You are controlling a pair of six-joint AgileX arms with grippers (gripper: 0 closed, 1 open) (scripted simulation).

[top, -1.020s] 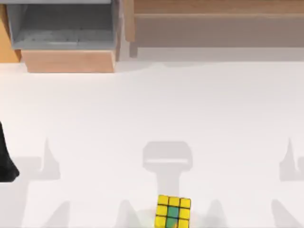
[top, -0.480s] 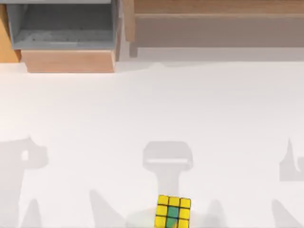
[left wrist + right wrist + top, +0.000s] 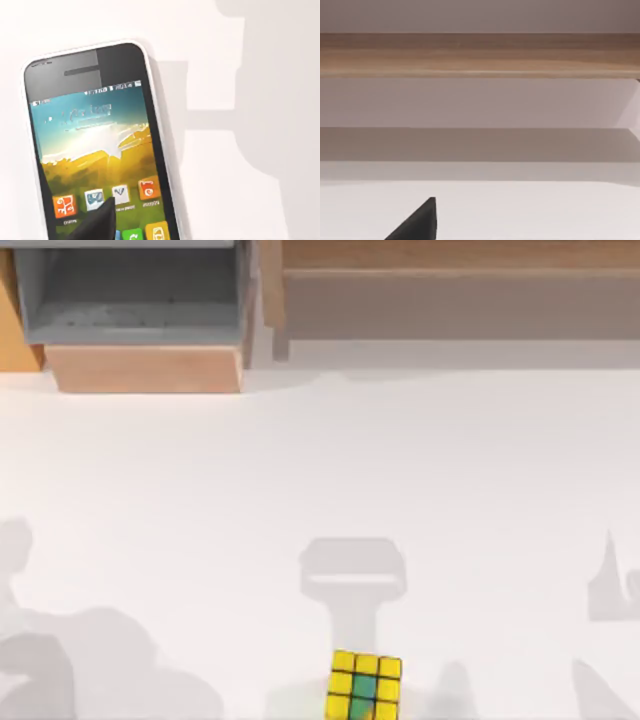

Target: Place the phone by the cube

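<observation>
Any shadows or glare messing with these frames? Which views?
Top view: soft grey shadows lie on the white table, one blocky patch just above the cube and rounded blobs at the lower left corner. Left wrist view: a broad grey shadow falls on the table beside the phone, and a darker band crosses its top bezel. Right wrist view: even light, a shaded strip under the wooden shelf.
</observation>
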